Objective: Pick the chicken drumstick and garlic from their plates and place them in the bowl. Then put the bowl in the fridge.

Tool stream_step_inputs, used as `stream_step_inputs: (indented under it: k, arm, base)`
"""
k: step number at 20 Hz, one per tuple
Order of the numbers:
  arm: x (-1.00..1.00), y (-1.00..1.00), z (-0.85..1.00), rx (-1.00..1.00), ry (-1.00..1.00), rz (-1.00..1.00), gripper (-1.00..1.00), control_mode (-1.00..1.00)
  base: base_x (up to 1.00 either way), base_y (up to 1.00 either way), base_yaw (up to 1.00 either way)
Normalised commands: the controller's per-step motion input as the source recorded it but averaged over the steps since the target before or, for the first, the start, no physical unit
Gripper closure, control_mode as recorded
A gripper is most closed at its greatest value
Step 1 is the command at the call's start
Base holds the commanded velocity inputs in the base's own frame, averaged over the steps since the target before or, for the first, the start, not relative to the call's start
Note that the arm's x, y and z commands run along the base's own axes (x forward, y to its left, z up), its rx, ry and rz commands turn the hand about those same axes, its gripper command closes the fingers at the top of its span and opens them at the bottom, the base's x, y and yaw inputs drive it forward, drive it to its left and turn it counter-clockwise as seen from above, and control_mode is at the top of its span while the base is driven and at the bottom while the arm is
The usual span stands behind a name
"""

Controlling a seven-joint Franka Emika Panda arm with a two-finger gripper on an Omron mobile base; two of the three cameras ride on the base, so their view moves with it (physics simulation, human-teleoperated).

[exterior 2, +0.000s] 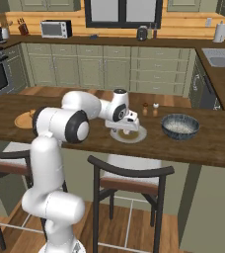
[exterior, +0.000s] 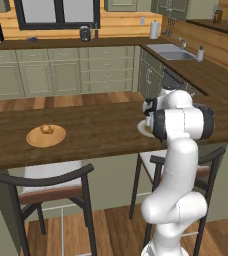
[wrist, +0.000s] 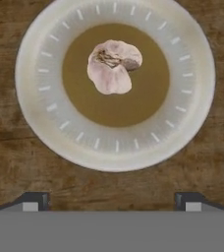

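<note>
In front of the gripper (wrist: 111,202), whose jaws are spread wide and hold nothing, the garlic (wrist: 113,66) is seen on the brown centre of the pale plate (wrist: 35,93), lying ahead of the fingertips rather than between them.

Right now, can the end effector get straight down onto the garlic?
Probably yes. The open end effector hangs above the pale plate, the garlic lies bare at its centre, and nothing stands between them.
</note>
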Motion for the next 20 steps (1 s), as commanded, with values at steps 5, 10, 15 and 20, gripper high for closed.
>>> stream_step_inputs:
  k: [5, 10, 15, 20]
  arm:
    - [0.3, 0.0, -0.18, 0.0, -0.01, 0.0, -1.0, -1.0]
    - [0.3, -0.05, -0.17, 0.0, 0.0, 0.0, -1.0, -1.0]
    - [0.3, -0.04, -0.19, 0.0, 0.0, 0.0, -1.0, -1.0]
    - [0.32, -0.01, -0.21, 0.0, -0.05, 0.0, -1.0, -1.0]
  base:
    - [0.0, 0.0, 0.0]
    - [0.0, 0.0, 0.0]
    - [0.0, 0.0, 0.0]
    - [0.0, 0.0, 0.0]
